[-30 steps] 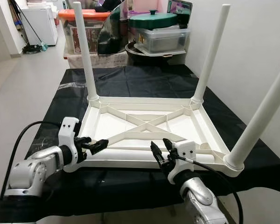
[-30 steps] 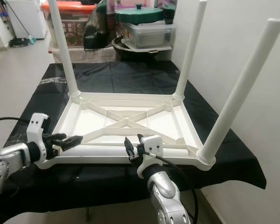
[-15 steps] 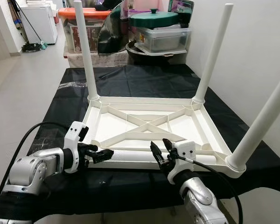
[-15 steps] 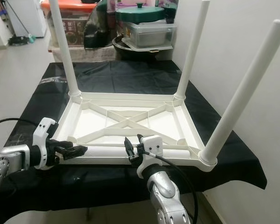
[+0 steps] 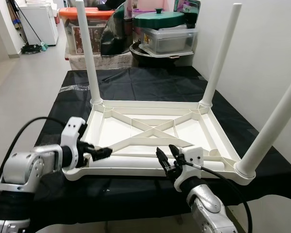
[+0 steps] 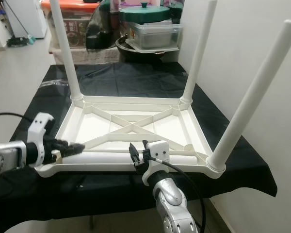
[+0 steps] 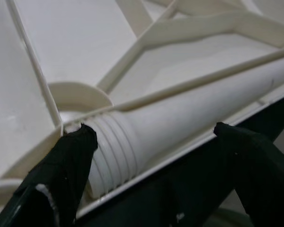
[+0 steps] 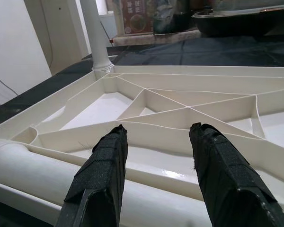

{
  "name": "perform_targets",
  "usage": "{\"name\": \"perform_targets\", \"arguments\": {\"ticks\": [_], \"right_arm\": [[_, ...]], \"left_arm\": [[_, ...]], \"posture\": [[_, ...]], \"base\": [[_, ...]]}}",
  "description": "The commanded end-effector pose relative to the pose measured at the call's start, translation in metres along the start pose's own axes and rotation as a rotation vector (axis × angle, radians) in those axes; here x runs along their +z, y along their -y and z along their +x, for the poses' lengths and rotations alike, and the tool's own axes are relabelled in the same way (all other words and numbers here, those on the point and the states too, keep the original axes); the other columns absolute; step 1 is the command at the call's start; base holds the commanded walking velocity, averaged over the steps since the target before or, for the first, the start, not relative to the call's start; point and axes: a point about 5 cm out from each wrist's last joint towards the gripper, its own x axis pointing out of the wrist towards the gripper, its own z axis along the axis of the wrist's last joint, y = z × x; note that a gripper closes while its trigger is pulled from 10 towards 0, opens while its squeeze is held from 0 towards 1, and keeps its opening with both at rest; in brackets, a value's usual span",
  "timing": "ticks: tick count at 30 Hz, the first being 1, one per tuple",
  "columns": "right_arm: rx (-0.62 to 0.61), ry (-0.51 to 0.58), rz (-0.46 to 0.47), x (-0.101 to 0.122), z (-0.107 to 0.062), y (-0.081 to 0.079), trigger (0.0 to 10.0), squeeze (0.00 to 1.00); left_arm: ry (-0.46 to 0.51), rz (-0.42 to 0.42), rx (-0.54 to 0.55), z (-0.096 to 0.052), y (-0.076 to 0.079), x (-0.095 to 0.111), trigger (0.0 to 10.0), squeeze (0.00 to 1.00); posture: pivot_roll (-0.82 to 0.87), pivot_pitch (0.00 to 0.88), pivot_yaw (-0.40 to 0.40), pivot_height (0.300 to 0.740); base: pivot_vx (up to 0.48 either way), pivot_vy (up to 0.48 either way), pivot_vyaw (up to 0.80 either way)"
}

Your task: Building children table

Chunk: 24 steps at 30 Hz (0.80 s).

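A white plastic table top (image 5: 150, 131) lies upside down on a bench covered with a black sheet (image 5: 150, 82). Three legs (image 5: 222, 56) stand upright in its two far corners and its near right corner. The fourth leg (image 6: 116, 156) lies flat along the near edge of the table top, and its ribbed end (image 7: 109, 146) is beside the near left corner socket. The left gripper (image 5: 98, 153) is at this corner; its fingers (image 7: 68, 156) are wide open on both sides of the ribbed end and hold nothing. The right gripper (image 5: 166, 158) is above the middle of the near edge, with its fingers (image 8: 104, 165) apart and empty.
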Motion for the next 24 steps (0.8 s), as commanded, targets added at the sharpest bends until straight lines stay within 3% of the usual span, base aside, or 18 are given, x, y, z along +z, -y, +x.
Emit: {"name": "perform_targets", "arguments": {"ticks": [1,9,14,24], "right_arm": [[0.004,-0.025,0.012,-0.004,0.001,-0.001,10.0,0.0],[0.006,-0.024,0.012,-0.004,0.001,0.0,10.0,0.0],[0.007,-0.026,0.01,-0.003,0.0,0.0,10.0,0.0],[0.009,-0.027,0.008,-0.003,0.0,0.0,10.0,0.0]], "left_arm": [[-0.072,0.009,0.049,-0.001,-0.005,-0.012,10.0,0.0],[-0.096,0.016,0.109,0.0,-0.013,-0.016,10.0,0.0],[-0.076,0.032,0.19,-0.006,-0.024,-0.005,10.0,0.0],[-0.065,0.012,0.193,-0.006,-0.024,-0.005,10.0,0.0]], "posture": [[0.22,0.0,-0.076,0.74],[0.22,0.0,-0.079,0.74],[0.21,0.0,-0.083,0.74],[0.21,0.0,-0.086,0.74]], "base": [[0.0,0.0,0.0],[0.0,0.0,0.0],[0.0,0.0,0.0],[0.0,0.0,0.0]]}}
